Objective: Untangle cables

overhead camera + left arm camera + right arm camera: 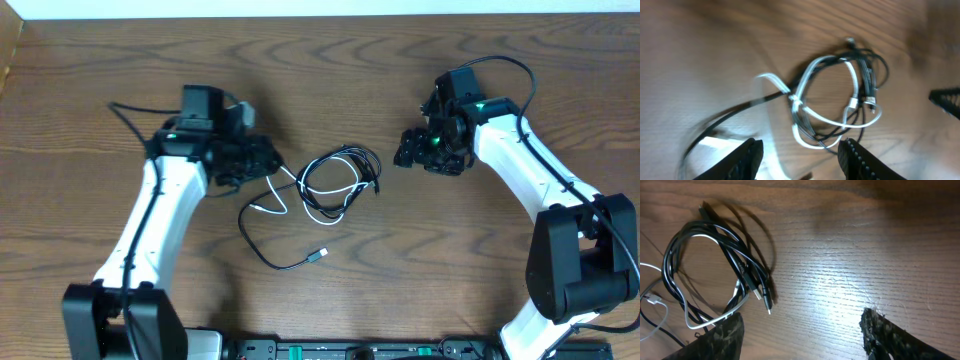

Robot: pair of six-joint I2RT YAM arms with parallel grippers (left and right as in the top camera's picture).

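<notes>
The cables lie in a small looped bundle on the table's middle, black and white strands wound together. A black tail runs down left to a small plug. My left gripper is just left of the bundle, open. In the left wrist view the open left gripper holds nothing, and the white loop lies just ahead of its fingertips. My right gripper hangs to the right of the bundle, apart from it. In the right wrist view the right gripper is open over bare wood, with the black coils at upper left.
Wooden table all round. The white cable's loose end lies near my left gripper. The arms' bases stand at the front corners, left base and right base.
</notes>
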